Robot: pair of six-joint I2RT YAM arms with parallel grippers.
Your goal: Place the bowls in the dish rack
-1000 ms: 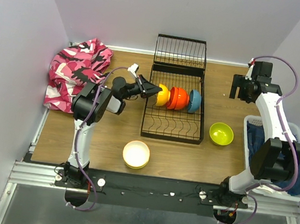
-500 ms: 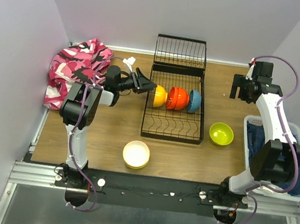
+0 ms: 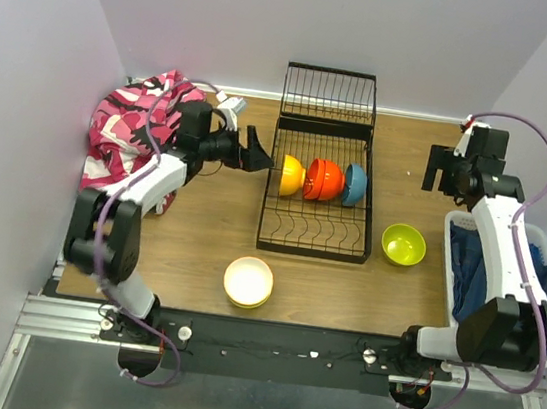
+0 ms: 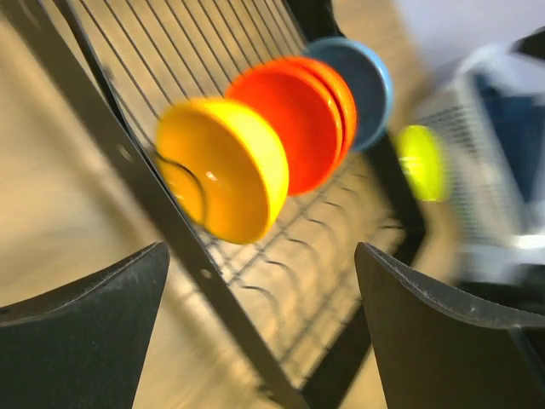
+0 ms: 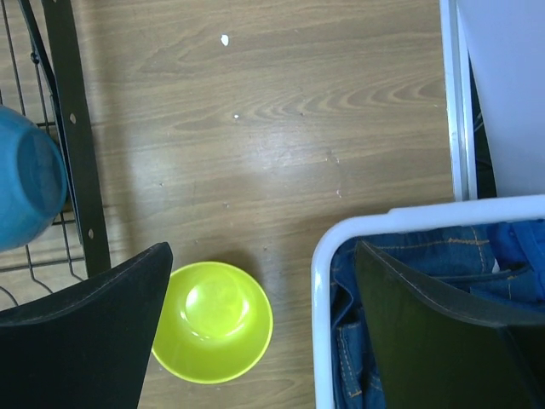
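At the left pincer (image 3: pixel 259 152): jaws wide, nothing between them; it hangs just outside the left rim of the dish rack (image 3: pixel 309 253).
Nearest thing: orange bowl (image 3: pixel 293 175), on edge in the rack and apart from both fingers, so it appears to be released.
Row behind it: red bowls (image 3: pixel 325 180) pressed close together, then the blue bowl (image 3: pixel 356 184), all on edge across the rack's middle.
At the right pincer (image 3: pixel 439 172): jaws wide and empty, held over the desk (image 3: pixel 199 235) between the rack's right side and the white basket (image 5: pixel 387 220).
Bowls not yet loaded: lime green bowl (image 3: pixel 403 244), mouth up, right of the rack; cream-white bowl (image 3: pixel 248 282) in front of the rack.
Step in hand (judged): clear the left pincer from the rack, then fetch a loose bowl.
Doing it well: draw straight back from the rim so no finger nudges the orange bowl; take the next bowl by its wall — one finger inside, one outside — and stand it between free divider wires.
Left wrist view only: a curved divider wire (image 4: pixel 192 175) propping the orange bowl; the frame is blurred.
Right wrist view: blue cloth (image 5: pixel 400 298) inside the basket, and the lime green bowl near one finger.
Top view only: the cream-white bowl and both arms together.
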